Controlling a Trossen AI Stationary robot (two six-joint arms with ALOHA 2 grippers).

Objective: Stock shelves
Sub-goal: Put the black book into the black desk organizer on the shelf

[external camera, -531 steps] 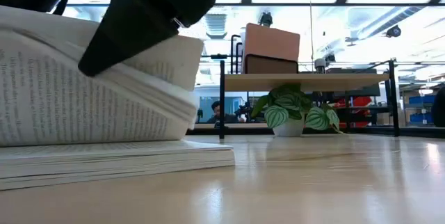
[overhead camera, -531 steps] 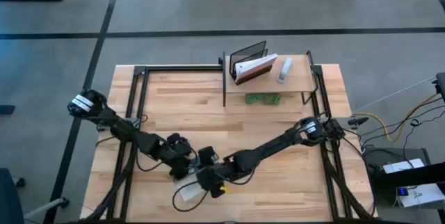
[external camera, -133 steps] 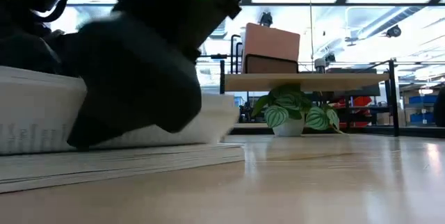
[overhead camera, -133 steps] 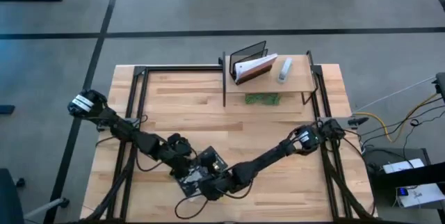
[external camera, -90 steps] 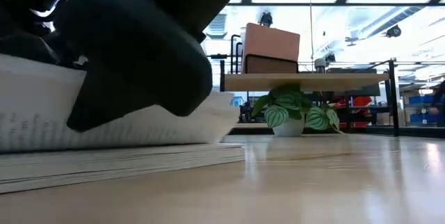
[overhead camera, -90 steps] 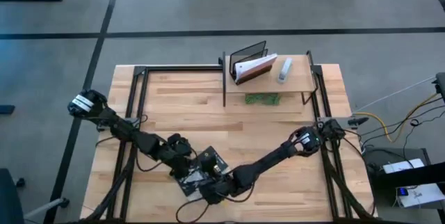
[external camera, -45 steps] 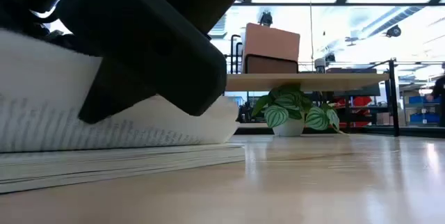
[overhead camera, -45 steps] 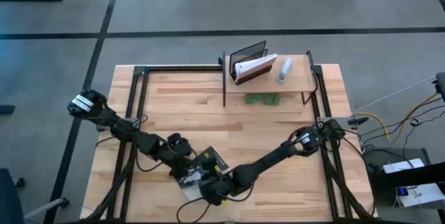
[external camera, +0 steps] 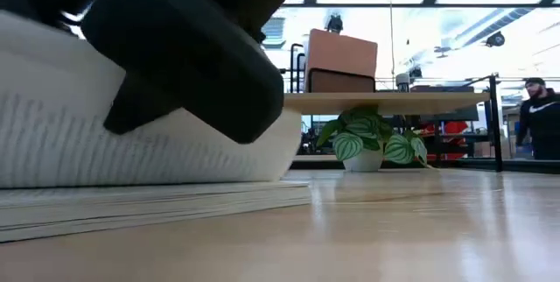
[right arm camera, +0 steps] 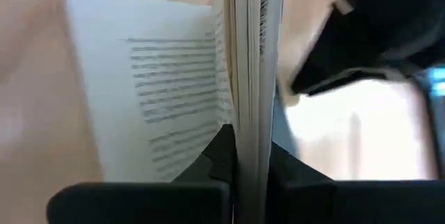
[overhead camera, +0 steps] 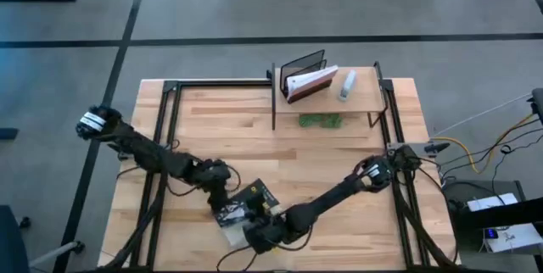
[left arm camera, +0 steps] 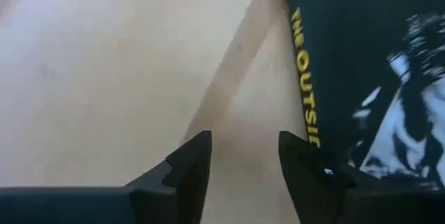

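- Grey floor surrounds a butcher-block tabletop in the high view. The riser shelf stands at its far edge, carrying a wire book rack with a leaning book and a small bottle; a potted plant sits beneath. At the near edge, well apart from the shelf, lies a paperback with a black cover, its long axis running diagonally across the table. The left gripper is just beside its left edge; the right gripper is at its near corner.
- Low view: a bright workshop behind, a person at far right. The paperback fills the foreground, its upper pages lifted off the lower ones, a dark gripper bearing on top. Beyond stand the shelf and plant.
- Left wrist view: the left gripper has its fingers parted and holding nothing, over bare wood beside the spine, where yellow title lettering shows on the paperback.
- Right wrist view: the right gripper is clamped on a block of pages of the paperback, other leaves splaying loose.
- Judgement: light, floppy and prone to fanning open. Better taken across the whole thickness near the spine, with the covers closed, than by loose pages, which may tear or slip.
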